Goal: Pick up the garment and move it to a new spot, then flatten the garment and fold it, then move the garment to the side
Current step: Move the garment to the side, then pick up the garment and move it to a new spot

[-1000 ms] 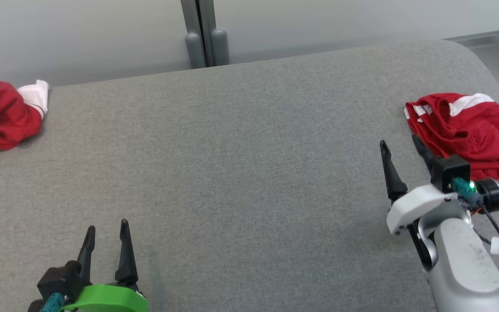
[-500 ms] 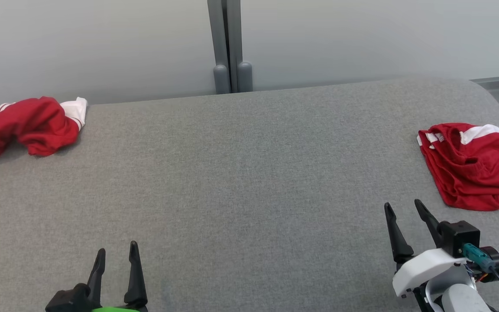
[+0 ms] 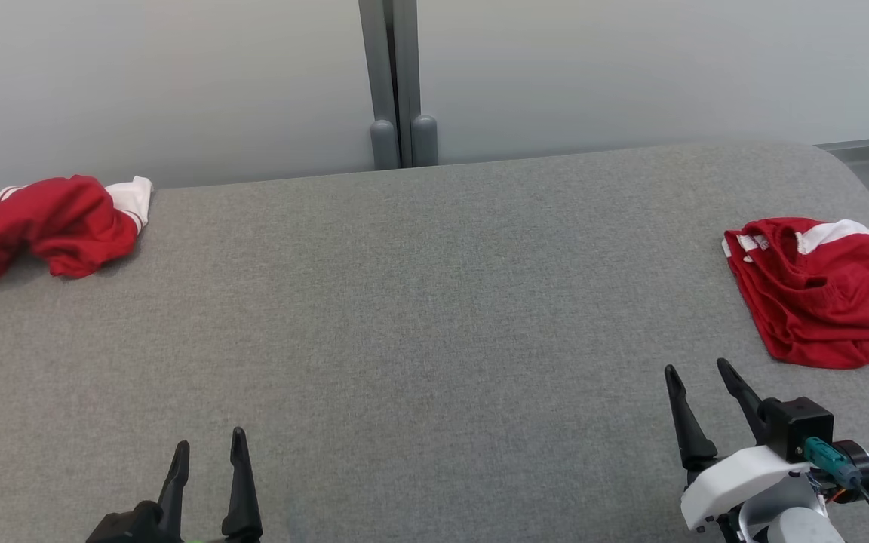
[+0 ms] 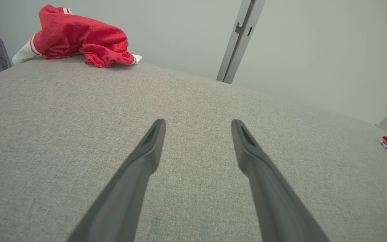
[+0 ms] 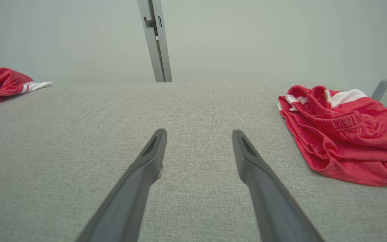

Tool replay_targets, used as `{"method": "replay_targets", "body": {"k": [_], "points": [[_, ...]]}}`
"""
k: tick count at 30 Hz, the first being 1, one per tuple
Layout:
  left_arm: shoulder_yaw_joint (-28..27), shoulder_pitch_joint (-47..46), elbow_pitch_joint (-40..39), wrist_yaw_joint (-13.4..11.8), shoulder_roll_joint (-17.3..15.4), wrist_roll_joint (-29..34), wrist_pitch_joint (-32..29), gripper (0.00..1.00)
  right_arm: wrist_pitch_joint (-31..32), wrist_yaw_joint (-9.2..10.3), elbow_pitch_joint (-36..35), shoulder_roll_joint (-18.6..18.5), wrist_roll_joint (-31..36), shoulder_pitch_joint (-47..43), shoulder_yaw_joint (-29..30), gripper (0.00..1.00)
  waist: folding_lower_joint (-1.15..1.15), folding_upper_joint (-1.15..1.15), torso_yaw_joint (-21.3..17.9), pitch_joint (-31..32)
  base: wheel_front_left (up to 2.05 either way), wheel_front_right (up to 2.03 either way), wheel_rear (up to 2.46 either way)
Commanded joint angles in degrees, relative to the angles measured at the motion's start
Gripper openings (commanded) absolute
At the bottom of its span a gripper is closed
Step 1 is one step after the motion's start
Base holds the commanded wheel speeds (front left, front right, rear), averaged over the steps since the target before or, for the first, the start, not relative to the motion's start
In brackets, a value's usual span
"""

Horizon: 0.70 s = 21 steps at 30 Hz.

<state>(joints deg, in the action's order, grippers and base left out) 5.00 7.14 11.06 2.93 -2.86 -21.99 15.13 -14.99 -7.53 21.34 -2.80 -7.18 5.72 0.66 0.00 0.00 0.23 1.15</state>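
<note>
A wide grey fabric surface [image 3: 434, 302] seen from above. A red garment with white trim [image 3: 819, 302] lies in a loose flat heap at 3 o'clock, near the right edge. A second, crumpled red garment [image 3: 35, 222] sits at 10 o'clock by the far left edge. The right pincer [image 3: 695, 366] hovers at 5 o'clock, just short of the nearer garment, released and holding nothing. The left pincer [image 3: 210, 439], at 7 o'clock, is likewise spread and empty. A grey post [image 3: 395, 83] stands at 12 o'clock.

A grey fabric surface [image 3: 434, 339] meets a pale wall [image 3: 631, 68] with 1 grey post [image 3: 393, 75].
</note>
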Motion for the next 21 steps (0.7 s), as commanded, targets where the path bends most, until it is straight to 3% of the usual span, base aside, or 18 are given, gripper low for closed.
{"method": "replay_targets", "body": {"k": [1, 9, 21], "points": [[-0.1, 0.0, 0.0, -0.2, -0.1, -0.4, 0.0, 1.0, -0.3, 0.09, -0.1, -0.2, 0.3, -0.7, 0.0, 1.0, 0.0, 0.0, 0.0, 0.0, 0.0, 0.0, 0.0], [-0.2, -1.2, 0.3, 0.1, -0.1, 0.2, 0.0, 1.0, -0.3, 0.09, -0.3, -0.2, 0.6, -1.0, 0.7, 1.0, 0.0, 0.0, 1.8, -0.3, 0.0, 0.0, 0.0], [-1.3, -3.9, 0.5, 1.1, -0.1, 2.8, 0.0, 1.0, -0.3, 0.09, -1.6, -0.2, 0.9, -0.7, 1.3, 1.0, 0.0, 0.0, 16.5, -0.5, 0.0, 0.0, 0.0]]}}
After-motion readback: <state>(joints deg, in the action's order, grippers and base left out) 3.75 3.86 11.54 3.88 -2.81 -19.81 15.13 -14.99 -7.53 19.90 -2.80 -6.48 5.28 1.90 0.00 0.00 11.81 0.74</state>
